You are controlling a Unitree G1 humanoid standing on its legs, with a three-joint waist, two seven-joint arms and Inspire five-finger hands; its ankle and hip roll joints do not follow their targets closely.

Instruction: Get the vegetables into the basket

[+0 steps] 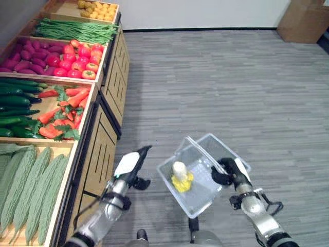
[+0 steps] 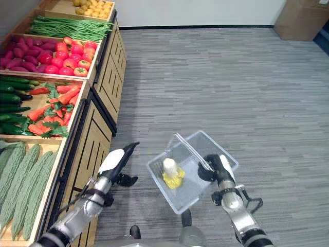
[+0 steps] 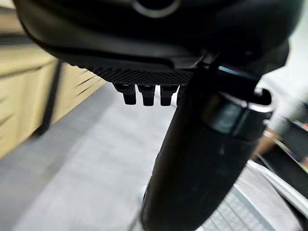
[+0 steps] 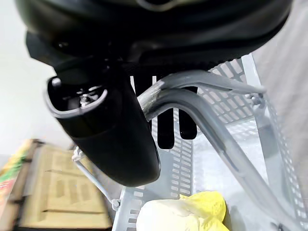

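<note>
Your right hand (image 1: 230,174) is curled round the grey handles (image 4: 202,103) of the clear plastic basket (image 1: 203,200), thumb on one side and fingers on the other, which is why the basket hangs tilted in front of you above the grey floor (image 1: 231,82) instead of sitting level. That hold leaves the other arm free for picking: your left hand (image 1: 132,163) is between the basket and the wooden stand (image 1: 105,139), fingers straight and relaxed, holding nothing. The basket already carries one item, a pale, yellow-leaved vegetable (image 1: 180,176) lying against the lower side (it looks like a small cabbage or similar, though I can't name it with certainty). Everything else you might collect is on the stand to your left, sorted into open wooden trays. Nearest you are the long pale green gourds (image 1: 23,185). Next come the dark cucumbers (image 1: 15,110), sharing a tray with the carrots (image 1: 64,110). Beyond those are purple sweet potatoes (image 1: 25,59) beside red tomatoes (image 1: 77,59), then green beans (image 1: 72,30) and, furthest away, small yellow produce (image 1: 97,9). I'd judge the task barely started, with the left hand's next reach being towards the trays.
</note>
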